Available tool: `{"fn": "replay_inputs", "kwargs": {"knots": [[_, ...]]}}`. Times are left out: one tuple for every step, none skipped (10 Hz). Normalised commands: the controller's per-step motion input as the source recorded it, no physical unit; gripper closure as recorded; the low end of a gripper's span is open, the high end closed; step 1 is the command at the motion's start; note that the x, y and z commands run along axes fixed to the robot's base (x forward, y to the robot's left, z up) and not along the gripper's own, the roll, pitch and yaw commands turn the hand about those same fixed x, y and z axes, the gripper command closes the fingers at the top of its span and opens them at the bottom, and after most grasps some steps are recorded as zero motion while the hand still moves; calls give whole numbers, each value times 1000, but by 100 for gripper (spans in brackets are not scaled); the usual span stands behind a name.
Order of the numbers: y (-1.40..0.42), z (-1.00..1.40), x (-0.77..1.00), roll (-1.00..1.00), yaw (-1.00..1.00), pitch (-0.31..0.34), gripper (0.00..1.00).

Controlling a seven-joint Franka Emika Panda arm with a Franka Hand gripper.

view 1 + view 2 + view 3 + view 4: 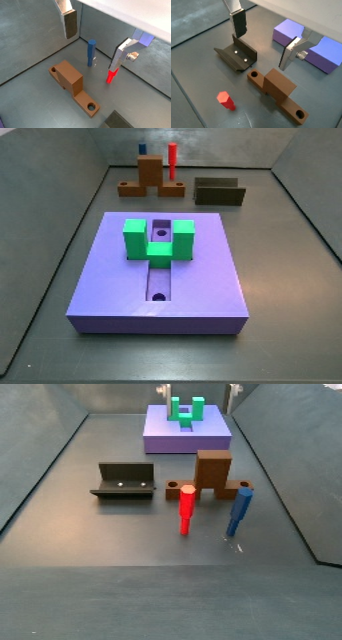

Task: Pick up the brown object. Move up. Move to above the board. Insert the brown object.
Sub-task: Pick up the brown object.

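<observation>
The brown object (73,84) (278,88) is an orange-brown T-shaped block with round holes. It lies on the grey floor, seen in both side views (150,180) (211,472). The board (158,268) (187,429) is a purple slab carrying a green U-shaped block (159,238). Its corner shows in a wrist view (308,42). My gripper (91,52) (262,51) hangs open well above the floor, over the area between the brown object and the fixture. Nothing is between its fingers (69,25) (238,24).
The dark fixture (236,56) (221,192) (124,481) stands beside the brown object. A blue peg (91,52) (239,512) and a red peg (111,76) (226,100) (187,508) stand upright near it. Grey walls enclose the floor.
</observation>
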Motion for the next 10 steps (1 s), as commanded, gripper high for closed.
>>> {"fn": "replay_inputs", "kwargs": {"knots": [[-43, 0, 0, 0, 0, 0, 0], [0, -20, 60, -17, -6, 0, 0], [0, -251, 0, -139, -71, -81, 0], [-71, -420, -266, -184, 0, -150, 0], [-183, -409, -577, -167, 0, -219, 0], [-186, -331, -394, -161, 0, -166, 0], [-249, -274, -254, -47, 0, -79, 0], [-217, -260, -154, 21, 0, -17, 0], [-123, -337, -49, 96, -194, 0, 0], [-54, -469, -51, 76, -77, 0, 0]]}}
